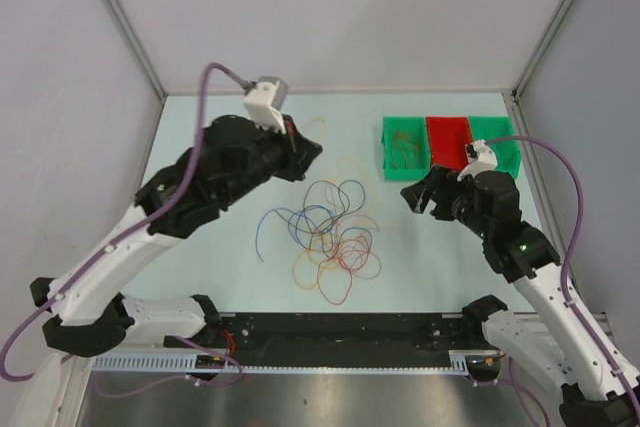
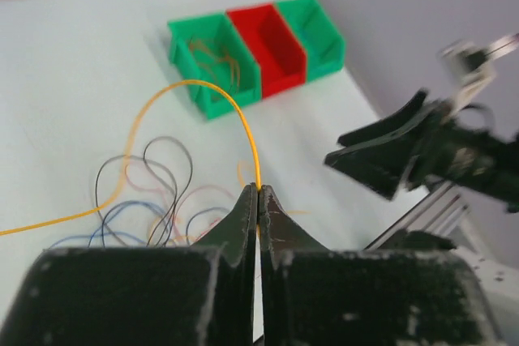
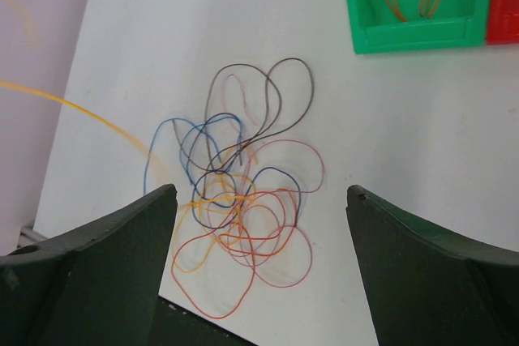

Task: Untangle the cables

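The left fingers (image 2: 243, 216) pinched the orange cable (image 2: 195, 83) shut; the right fingers (image 3: 122, 241) gaped empty. Pulling might drag the tangle (image 1: 330, 232), where the cable seemed snagged.

yellow cable (image 2: 190, 82) — cut off left | right hand (image 2: 365, 151) — blurred | green bin (image 3: 413, 34) cut at top

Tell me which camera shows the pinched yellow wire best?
Left wrist: the yellow wire arcs up sharp from the shut left end effector. The top view shows it only faintly; the right wrist, a blurry streak.
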Robot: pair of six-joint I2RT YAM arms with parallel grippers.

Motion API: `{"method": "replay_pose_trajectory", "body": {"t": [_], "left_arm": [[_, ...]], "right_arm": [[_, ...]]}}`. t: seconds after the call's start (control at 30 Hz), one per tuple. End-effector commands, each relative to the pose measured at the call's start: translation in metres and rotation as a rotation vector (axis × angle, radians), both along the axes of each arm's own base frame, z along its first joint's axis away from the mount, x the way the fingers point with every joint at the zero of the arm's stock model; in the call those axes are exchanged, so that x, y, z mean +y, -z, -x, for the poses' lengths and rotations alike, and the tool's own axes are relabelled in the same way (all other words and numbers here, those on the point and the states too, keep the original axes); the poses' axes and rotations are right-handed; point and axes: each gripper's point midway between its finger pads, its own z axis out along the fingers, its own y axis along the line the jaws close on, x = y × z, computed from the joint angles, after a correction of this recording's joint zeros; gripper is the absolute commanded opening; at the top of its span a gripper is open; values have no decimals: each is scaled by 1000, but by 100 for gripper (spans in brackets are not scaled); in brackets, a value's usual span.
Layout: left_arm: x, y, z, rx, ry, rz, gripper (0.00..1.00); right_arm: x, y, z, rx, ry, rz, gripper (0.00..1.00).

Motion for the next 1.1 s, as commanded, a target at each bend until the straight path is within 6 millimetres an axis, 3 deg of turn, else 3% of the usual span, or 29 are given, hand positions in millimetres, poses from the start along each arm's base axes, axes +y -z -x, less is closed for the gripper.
{"method": "replay_pose_trajectory", "body": {"t": [0.0,0.17,0.43,0.67,1.07], "left_arm": [[-4,3,1,-31,38,6,0],[-7,14,0,-35,61,-52,0],[-12,26,-7,29,21,-39,0],[-10,40,-16,262,-119,80,0],[-19,40,-21,338,-106,178,0]], "right_arm": [[19,-48,8,-152,-132,-72,90],[32,-66,15,-212,-218,-115,90],[71,-91,41,-331,-440,-152,89],[98,-102,53,-398,-526,-133,83],[135,-115,41,-468,-526,-60,80]]}}
